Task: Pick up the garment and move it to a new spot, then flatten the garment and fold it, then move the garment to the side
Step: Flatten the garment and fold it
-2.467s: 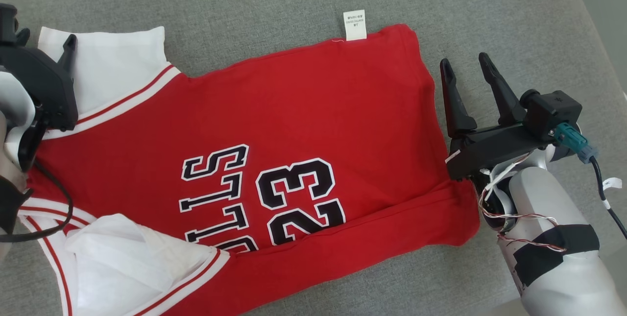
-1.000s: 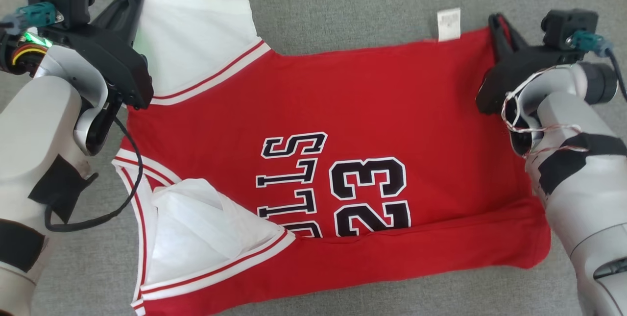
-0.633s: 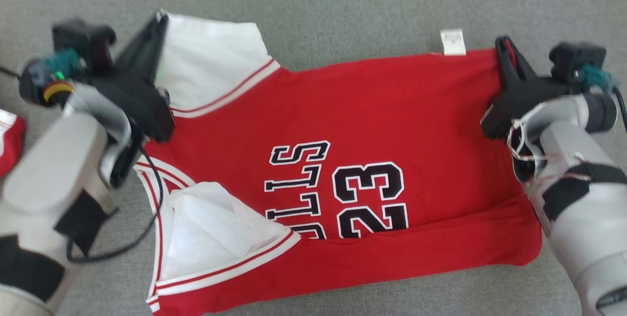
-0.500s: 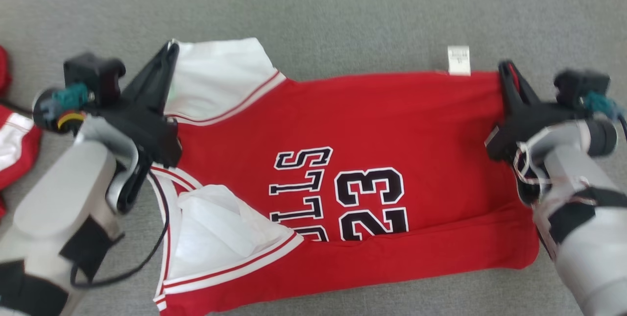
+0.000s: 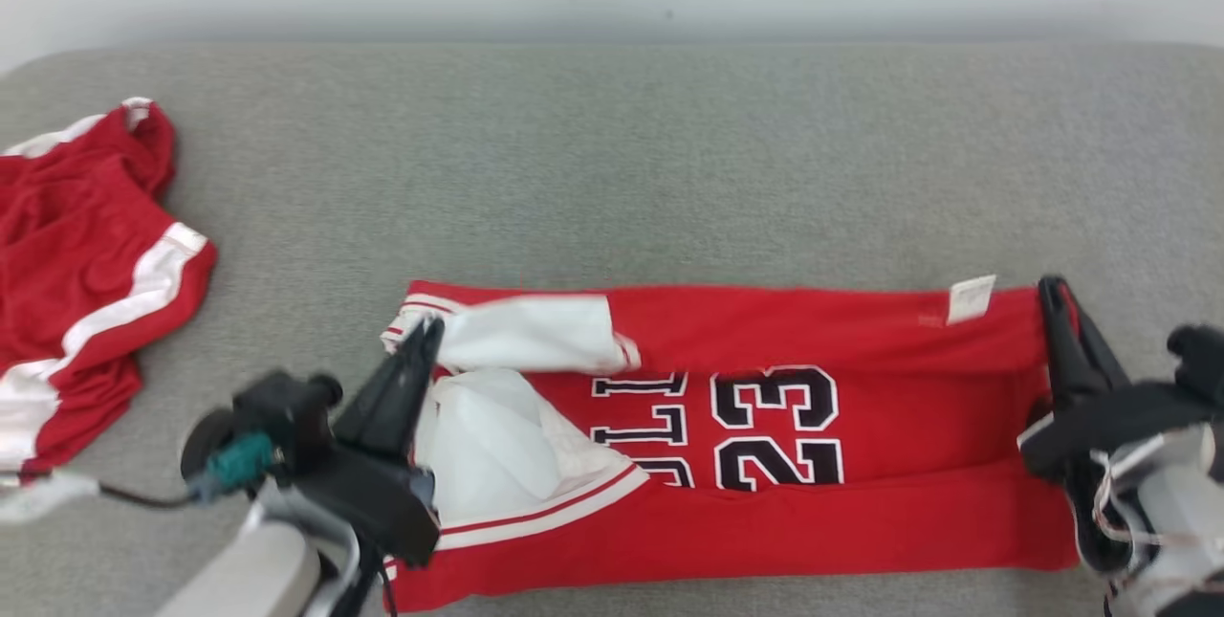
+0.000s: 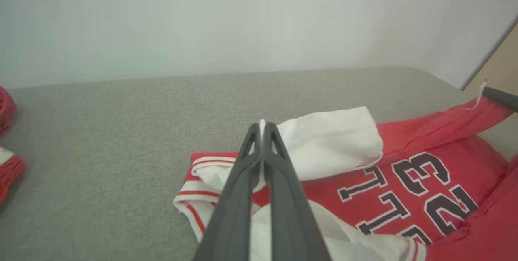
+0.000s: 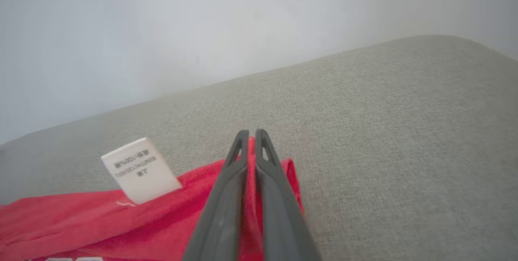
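Left fingers (image 5: 424, 349): closed on the shirt (image 5: 861, 340), white sleeve (image 5: 535, 335).
Right fingers (image 5: 1053, 296): closed on its red corner (image 5: 1014, 330).
Change: far edge lifted, pulled nearer; fold starting.

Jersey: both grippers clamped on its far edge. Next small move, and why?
Probably draw both held corners toward the near edge and lower them. The left gripper pinches the white sleeve, the right gripper the red hem; the jersey looks half folded, number showing.

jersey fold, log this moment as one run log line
step: fold | left gripper: shut on jersey sleeve | right gripper: shut on jersey hem corner | far edge: held off grey surface | other red garment: far left
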Robot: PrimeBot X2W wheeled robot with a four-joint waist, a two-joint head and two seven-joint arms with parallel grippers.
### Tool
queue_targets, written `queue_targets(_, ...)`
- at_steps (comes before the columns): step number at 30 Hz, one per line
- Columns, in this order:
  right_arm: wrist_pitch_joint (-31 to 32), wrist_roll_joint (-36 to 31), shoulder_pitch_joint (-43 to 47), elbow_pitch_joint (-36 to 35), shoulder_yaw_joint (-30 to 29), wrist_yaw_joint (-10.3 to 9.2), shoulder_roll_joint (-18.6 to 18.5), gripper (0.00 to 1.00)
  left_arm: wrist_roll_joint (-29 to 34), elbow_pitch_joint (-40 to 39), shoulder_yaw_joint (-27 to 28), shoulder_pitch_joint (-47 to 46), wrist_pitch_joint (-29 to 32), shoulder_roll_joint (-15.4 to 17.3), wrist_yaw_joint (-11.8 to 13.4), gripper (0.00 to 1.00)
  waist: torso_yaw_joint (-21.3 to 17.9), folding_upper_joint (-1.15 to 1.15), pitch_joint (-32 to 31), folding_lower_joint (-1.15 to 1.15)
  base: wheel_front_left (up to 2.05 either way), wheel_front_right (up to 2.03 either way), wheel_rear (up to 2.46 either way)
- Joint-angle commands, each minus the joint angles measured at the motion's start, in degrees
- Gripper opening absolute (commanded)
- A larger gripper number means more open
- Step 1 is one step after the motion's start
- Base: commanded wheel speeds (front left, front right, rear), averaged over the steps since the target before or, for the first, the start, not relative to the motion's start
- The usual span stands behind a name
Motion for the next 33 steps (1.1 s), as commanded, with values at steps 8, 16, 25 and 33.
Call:
queue_targets(8,-0.1,-0.6,11.4,-8.7,-3.9,0.07,-0.7,0.0,0.3,-5.1,0.3,8.8,-0.4,-0.7,3.4,0.0,2.5,0.01,-2.3,0.01,0.0,0.0,0.0)
queue_targets(16,-0.1,-3.4,16.5,-9.0,-6.7,0.07,-0.8,0.0,0.6,-5.4,1.5,14.3,-0.4,-3.1,4.1,0.0,2.1,0.01,-4.0,0.01,0.0,0.0,0.0)
queue_targets(25,1.4,-5.3,16.5,-6.7,-7.8,0.07,0.6,1.0,2.6,-0.9,1.8,16.1,-0.4,-4.9,4.3,1.0,2.8,0.01,-4.9,0.01,0.0,0.0,0.0)
queue_targets(33,0.7,-6.2,17.8,-8.6,-11.5,0.07,1.3,1.0,7.6,-4.3,10.2,17.9,-0.4,-6.1,5.7,1.0,3.5,0.01,-5.7,0.01,0.0,0.0,0.0)
